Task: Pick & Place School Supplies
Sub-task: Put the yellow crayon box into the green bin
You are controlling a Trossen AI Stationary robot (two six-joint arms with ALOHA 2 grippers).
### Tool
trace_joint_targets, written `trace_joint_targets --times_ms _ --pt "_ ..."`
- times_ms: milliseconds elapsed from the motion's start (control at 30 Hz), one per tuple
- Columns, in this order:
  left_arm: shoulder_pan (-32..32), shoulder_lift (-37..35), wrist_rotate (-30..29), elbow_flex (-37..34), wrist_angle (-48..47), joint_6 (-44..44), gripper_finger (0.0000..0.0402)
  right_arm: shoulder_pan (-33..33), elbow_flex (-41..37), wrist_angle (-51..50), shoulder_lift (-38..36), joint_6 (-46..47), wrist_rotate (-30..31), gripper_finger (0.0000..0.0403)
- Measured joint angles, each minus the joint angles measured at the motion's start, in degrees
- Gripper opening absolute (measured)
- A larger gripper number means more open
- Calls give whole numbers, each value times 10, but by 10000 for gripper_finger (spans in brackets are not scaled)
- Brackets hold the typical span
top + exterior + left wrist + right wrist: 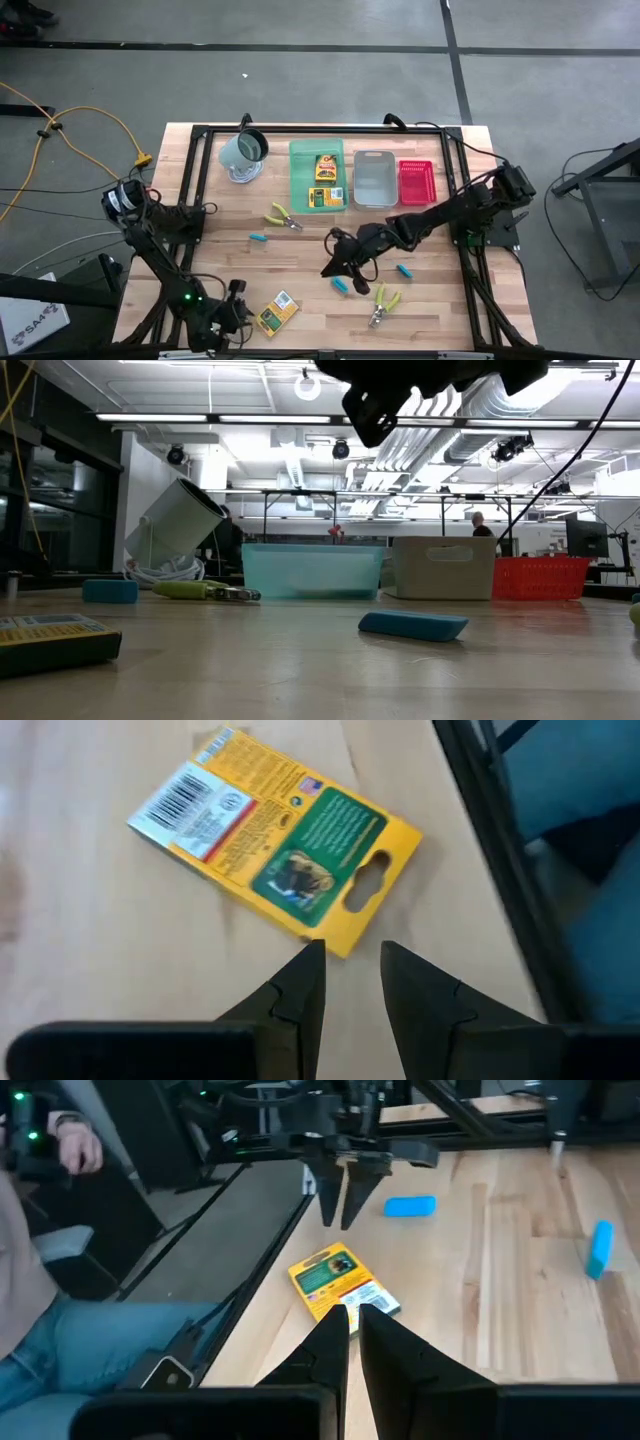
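Working over the wooden table (440,310), both arms out. My right arm reached from the right edge to mid-table, and my left arm lay along the left edge toward the edge opposite the trays.

Green tray (299,178), grey tray (373,178) and red tray (416,180) sat in a row by the back edge, with the metal mug (243,150) tipped beside the green one toward the left edge.

My right gripper (353,1312) hung over mid-table, fingers almost together, gripping nothing. My left gripper (350,952) hovered near the opposite edge, fingers a little apart, also gripping nothing.

One yellow box (275,840) lay flat just beyond my left fingertips. Two more boxes (326,182) lay in the green tray.

One pair of pliers (283,216) lay just in front of the green tray. The other pliers (382,303) were near the opposite edge, right of centre.

Three cyan pieces were loose on the wood: one (258,238) left of centre, one (340,285) just beside my right gripper, one (405,270) under my right arm.
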Motion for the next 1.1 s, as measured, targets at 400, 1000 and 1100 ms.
trace_joint_targets --times_ms 400,1000,1100 --pt "-19 1 -59 0 4 69 97 -9 0 0 0 27 30 20" --pt "-8 2 -39 0 106 -235 97 -16 0 0 0 35 22 20" --pt "-9 2 -36 0 81 -345 97 -16 0 0 0 26 14 20"
